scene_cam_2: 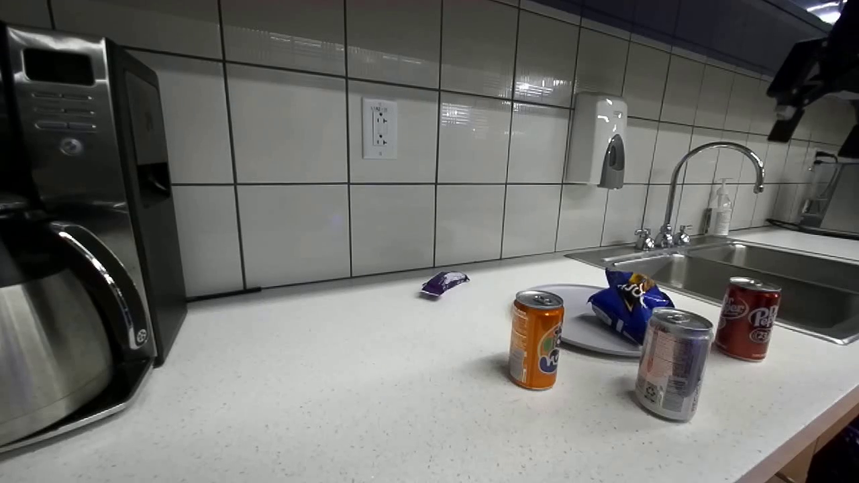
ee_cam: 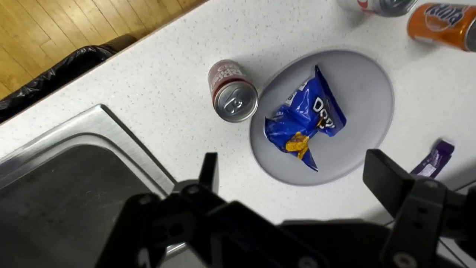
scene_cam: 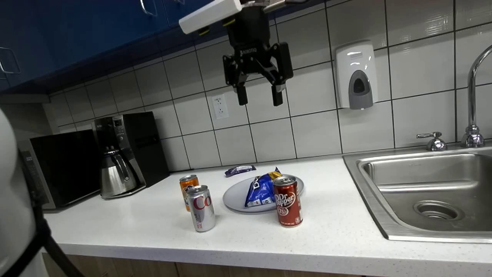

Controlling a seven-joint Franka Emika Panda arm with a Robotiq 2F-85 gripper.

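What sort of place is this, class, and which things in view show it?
Probably a kitchen or break room: a metal sink is set into the counter, a coffee maker stands on that counter, and a dispenser is fixed to the tiled wall.

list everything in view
counter: 1, white, along wall
plate: 1, grey, on counter
chip bag: 1, blue, on plate
Dr Pepper can: 1, red, beside plate
Fanta can: 1, orange, on counter
silver can: 1, silver, on counter
wrapper: 1, purple, near wall
coffeemaker: 1, black/silver, on counter
microwave: 1, black, beside coffeemaker
sink: 1, silver, in counter
faucet: 1, chrome, over sink
bottle: 1, whitish, behind sink
dispenser: 1, white, on wall
outlet: 1, white, on wall
cabinets: several, blue, overhead
plastic bag: 1, black, beside counter
fingers: 2, black, open, overhead
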